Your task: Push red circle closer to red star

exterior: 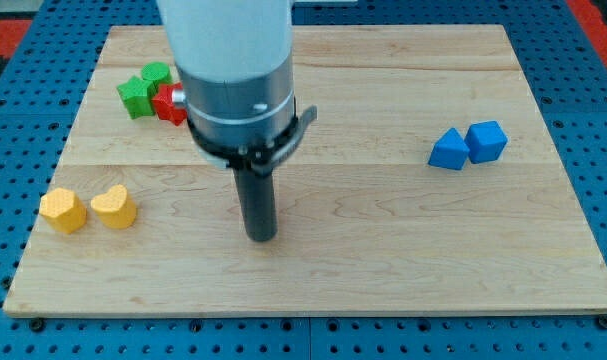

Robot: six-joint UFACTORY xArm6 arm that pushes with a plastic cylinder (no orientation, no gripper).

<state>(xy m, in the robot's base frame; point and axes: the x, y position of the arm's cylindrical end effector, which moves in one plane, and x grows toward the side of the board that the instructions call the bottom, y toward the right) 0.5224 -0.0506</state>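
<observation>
One red block (168, 104) shows at the view's upper left, partly hidden behind the arm's body; I cannot make out its shape. No second red block is in sight; the arm's wide body covers the board to the right of the red block. My tip (261, 238) rests on the wooden board (383, 250) near the middle, well below and to the right of the red block and touching no block.
A green star-like block (135, 97) touches the red block's left side, and a second green block (156, 75) sits just above it. Two yellow blocks (63, 211) (114, 207) lie at the left edge. Two blue blocks (449, 150) (486, 141) sit together at the right.
</observation>
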